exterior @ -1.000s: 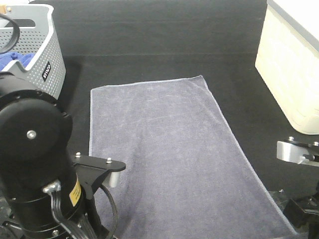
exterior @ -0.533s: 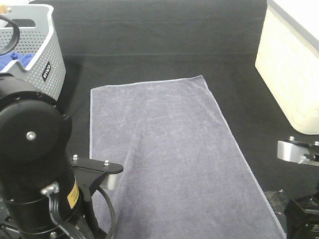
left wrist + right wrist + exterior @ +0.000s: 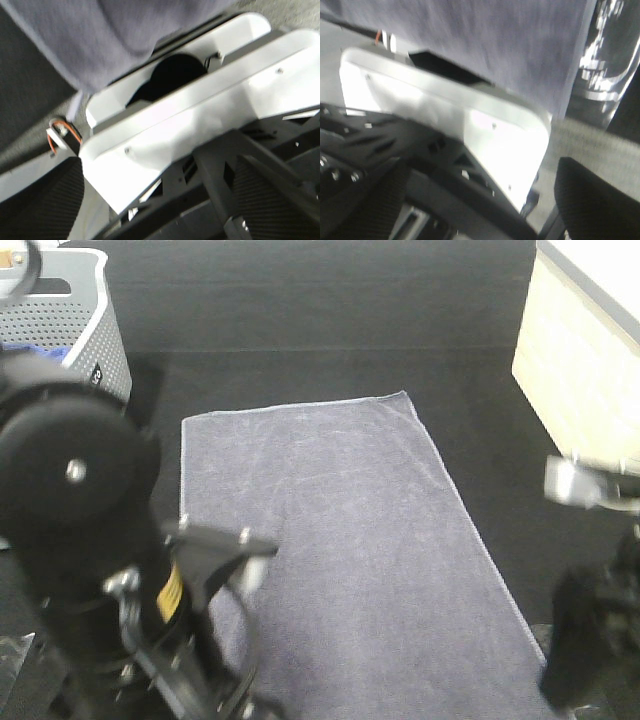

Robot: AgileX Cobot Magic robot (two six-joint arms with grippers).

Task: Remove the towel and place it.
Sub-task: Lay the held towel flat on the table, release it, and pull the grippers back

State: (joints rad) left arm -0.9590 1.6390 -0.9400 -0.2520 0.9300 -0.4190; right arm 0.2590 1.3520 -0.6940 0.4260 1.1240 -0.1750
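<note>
The grey-lavender towel (image 3: 340,540) lies flat and spread out on the black table. Its near end hangs over the table's front edge, which shows in the left wrist view (image 3: 105,40) and in the right wrist view (image 3: 495,40). My left arm (image 3: 80,500) stands over the towel's near left corner. My right arm (image 3: 590,630) is at its near right corner. The left gripper (image 3: 160,200) is open and empty above the hanging edge. The right gripper (image 3: 480,200) is open and empty too. Both wrist views are blurred.
A grey perforated basket (image 3: 70,310) stands at the back left with a bit of blue cloth (image 3: 45,350) in it. A cream container (image 3: 590,370) stands at the back right. A white frame (image 3: 190,105) runs under the table's front edge.
Both arms have moved only a little; both grippers have opened. The towel lies as before.
</note>
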